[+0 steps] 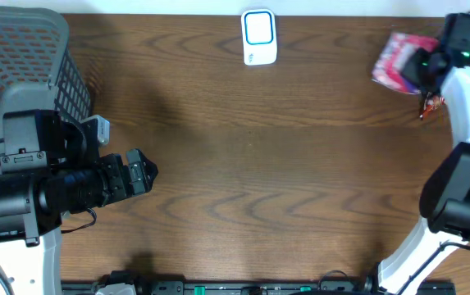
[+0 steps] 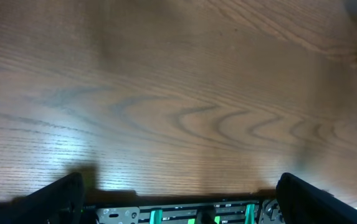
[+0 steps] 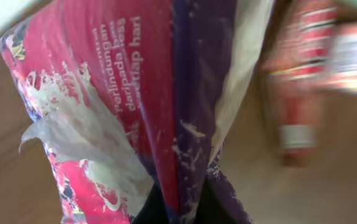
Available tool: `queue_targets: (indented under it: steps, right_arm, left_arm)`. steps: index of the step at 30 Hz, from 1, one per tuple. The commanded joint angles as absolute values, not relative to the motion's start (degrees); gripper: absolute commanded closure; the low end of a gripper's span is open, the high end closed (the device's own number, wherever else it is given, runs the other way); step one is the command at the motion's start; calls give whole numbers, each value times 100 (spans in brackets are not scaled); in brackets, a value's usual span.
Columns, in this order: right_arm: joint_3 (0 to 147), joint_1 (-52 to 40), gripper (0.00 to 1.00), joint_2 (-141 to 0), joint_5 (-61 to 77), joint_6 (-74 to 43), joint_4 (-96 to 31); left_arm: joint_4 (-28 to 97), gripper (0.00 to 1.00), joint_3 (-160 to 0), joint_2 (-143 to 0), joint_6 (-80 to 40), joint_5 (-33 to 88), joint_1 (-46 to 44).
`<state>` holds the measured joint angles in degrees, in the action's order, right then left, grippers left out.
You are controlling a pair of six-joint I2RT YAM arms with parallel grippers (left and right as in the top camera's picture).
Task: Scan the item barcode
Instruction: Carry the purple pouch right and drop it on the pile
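Observation:
The item, a pink and purple plastic packet, is at the far right back of the table, and my right gripper is shut on it. In the right wrist view the packet fills the frame, its crumpled lower edge pinched between the dark fingers of the gripper. No barcode shows on the face I see. A white scanner with a blue screen lies at the back centre. My left gripper hovers over the left side, open and holding nothing; its fingers stand wide apart over bare wood.
A grey mesh basket stands at the back left corner. A small red object lies by the right arm, and shows blurred as a red object in the right wrist view. A dark rail runs along the table's front edge.

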<state>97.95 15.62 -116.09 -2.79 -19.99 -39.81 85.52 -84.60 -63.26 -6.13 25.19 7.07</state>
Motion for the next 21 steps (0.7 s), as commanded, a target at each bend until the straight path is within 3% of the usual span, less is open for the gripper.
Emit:
queue_targets:
  steps: [1,4,5,12,21]
  right_arm:
    - [9845,1806,86,-11498,-915,-1415,-3964]
    - [9845,2016,22,-11528,-902,-1382,-3966]
    - [9845,2053,14,-11542,-873,-1380,-3972]
    - [9845,2123,1,-11509,-845,-1428,-4300]
    - [9845,2123,1,-10538,-814,-1975,-4895]
  left_arm:
    - [8567,2,-8449,-6333,-582,2545,727]
    - [8567,2,-8449,-6333,-582,2545,727]
    - [8567,2,-8449,-6333,-582,2545,727]
    - [8567,2,-8449,-6333,-582,2545,727]
    - [8567,2,-8449,-6333,-582,2545,727]
